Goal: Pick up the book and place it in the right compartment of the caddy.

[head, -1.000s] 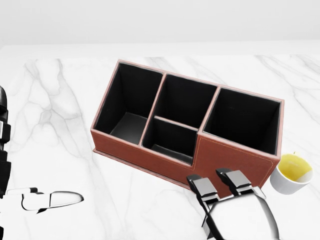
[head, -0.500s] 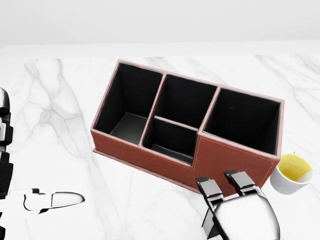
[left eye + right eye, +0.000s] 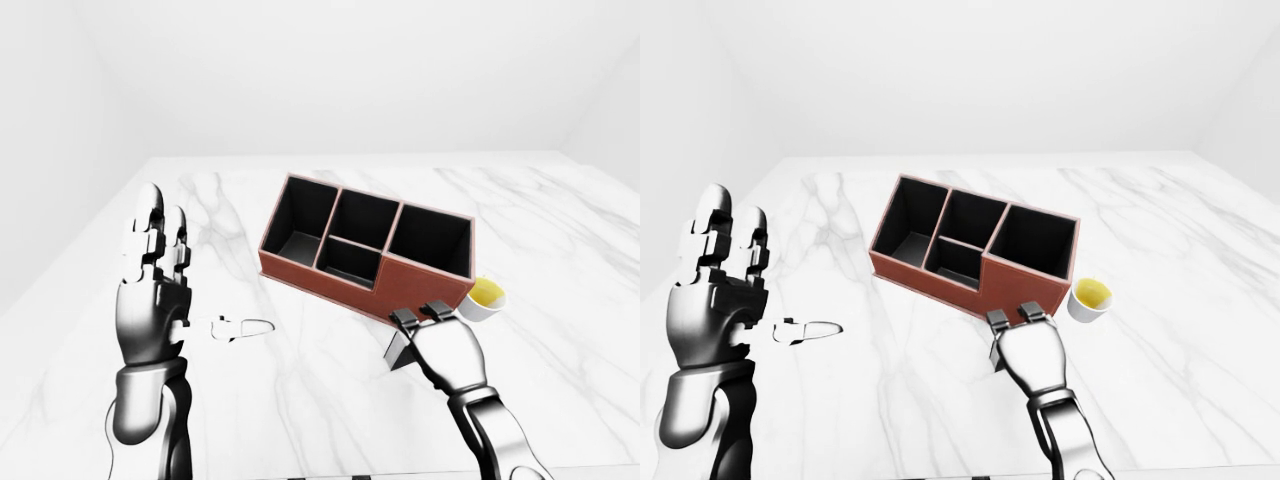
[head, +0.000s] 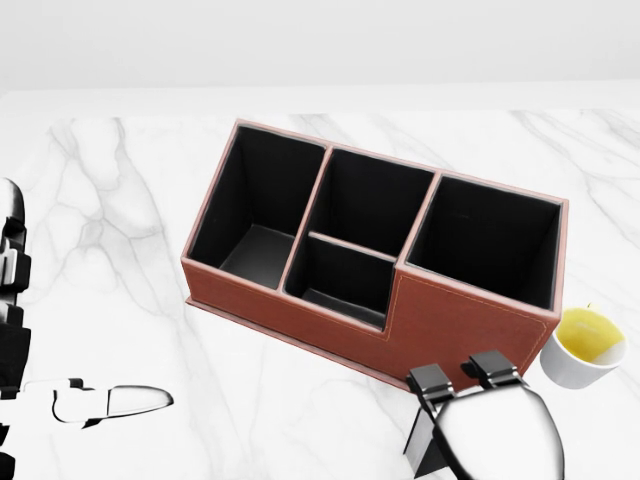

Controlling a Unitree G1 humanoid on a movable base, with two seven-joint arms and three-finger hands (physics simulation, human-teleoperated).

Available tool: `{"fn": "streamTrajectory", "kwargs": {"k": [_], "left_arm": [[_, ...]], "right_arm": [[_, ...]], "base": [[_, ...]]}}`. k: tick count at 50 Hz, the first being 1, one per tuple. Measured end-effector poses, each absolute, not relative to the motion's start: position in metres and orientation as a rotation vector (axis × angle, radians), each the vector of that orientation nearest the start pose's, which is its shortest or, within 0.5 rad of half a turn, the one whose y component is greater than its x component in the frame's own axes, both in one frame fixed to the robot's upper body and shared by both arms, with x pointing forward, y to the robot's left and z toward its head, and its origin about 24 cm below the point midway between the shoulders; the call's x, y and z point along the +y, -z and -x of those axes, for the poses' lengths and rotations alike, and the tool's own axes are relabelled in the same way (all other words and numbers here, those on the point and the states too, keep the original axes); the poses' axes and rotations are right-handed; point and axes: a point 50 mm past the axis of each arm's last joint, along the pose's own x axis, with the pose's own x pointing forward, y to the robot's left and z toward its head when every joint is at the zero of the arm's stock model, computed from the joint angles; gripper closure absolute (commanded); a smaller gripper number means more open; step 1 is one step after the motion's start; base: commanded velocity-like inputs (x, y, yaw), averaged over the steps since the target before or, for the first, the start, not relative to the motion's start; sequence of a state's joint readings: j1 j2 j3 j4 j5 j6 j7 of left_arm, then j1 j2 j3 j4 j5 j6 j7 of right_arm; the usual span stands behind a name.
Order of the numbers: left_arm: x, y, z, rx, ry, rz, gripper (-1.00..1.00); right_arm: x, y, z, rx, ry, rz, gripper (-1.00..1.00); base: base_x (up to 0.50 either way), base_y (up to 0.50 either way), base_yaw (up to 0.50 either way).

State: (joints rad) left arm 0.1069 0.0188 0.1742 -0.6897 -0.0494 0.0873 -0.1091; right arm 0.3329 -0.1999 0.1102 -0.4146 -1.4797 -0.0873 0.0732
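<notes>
The brown caddy (image 4: 470, 320) with black compartments lies at an angle in the middle of the head view; its right compartment (image 4: 490, 240) holds nothing. Just below the caddy's lower wall, my right hand (image 4: 465, 380) has its fingers curled down over a dark flat slab, the book (image 3: 398, 352). Only a grey corner of the book shows under the palm. At the left of the left-eye view my left hand (image 3: 160, 215) is raised, open and holding nothing.
A white cup of yellow liquid (image 4: 585, 345) stands right of the caddy, close to my right hand. The small white glossy shape at the lower left is my left hand's thumb.
My right hand has drawn back toward the bottom right of the head view, its fingers curling tighter. The left hand has sunk slightly at the left edge.
</notes>
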Motion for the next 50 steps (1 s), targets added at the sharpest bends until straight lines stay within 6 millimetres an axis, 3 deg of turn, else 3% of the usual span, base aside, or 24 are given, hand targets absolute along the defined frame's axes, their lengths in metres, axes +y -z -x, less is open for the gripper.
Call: {"fn": "streamTrajectory", "kwargs": {"k": [31, 50], "left_arm": [[0.184, -0.162, -0.198, -0.482, -0.063, -0.067, -1.00], [0.184, -0.162, -0.195, -0.479, -0.064, -0.067, -1.00]], "right_arm": [[-0.164, -0.052, -0.186, -0.090, -0.136, 1.671, -0.23], [-0.156, -0.045, -0.193, -0.119, -0.164, 1.685, -0.24]], "base": [[0.00, 0.00, 0.00], [0.00, 0.00, 0.00]]}}
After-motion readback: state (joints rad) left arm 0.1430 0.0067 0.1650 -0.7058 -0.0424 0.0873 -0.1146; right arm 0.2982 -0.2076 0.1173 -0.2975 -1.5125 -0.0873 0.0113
